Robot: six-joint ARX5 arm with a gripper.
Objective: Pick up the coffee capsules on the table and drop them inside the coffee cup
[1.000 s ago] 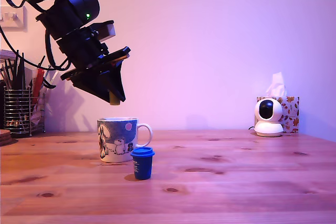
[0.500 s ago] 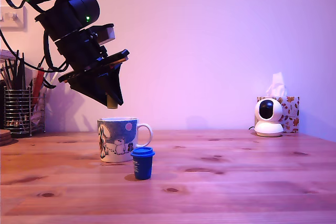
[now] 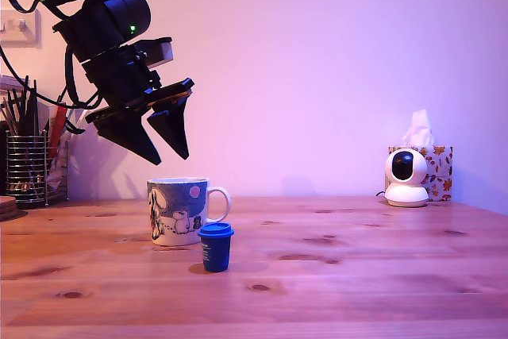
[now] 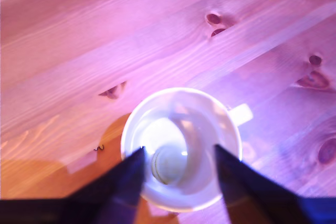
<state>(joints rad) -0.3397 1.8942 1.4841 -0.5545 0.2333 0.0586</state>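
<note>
The white coffee cup (image 3: 178,210) with its cartoon print and pink dot stands on the wooden table (image 3: 333,275). My gripper (image 3: 168,156) hangs open just above its mouth, fingers spread and empty. Looking down through the wrist view, the coffee cup (image 4: 215,129) sits between the two dark fingers (image 4: 113,187), and an olive-green capsule (image 4: 168,164) lies on its bottom. A dark blue capsule (image 3: 215,247) stands upright on the table just in front of the cup, toward the exterior view's right.
A wire-mesh pen holder (image 3: 25,168) stands at the exterior view's far left by the wall. A small white camera (image 3: 406,178) and a tissue box (image 3: 432,166) sit at the back right. The arm's black body (image 3: 103,29) fills the upper left.
The gripper was shut on the olive-green capsule above the cup; its fingers have since spread and the capsule has dropped into the cup.
</note>
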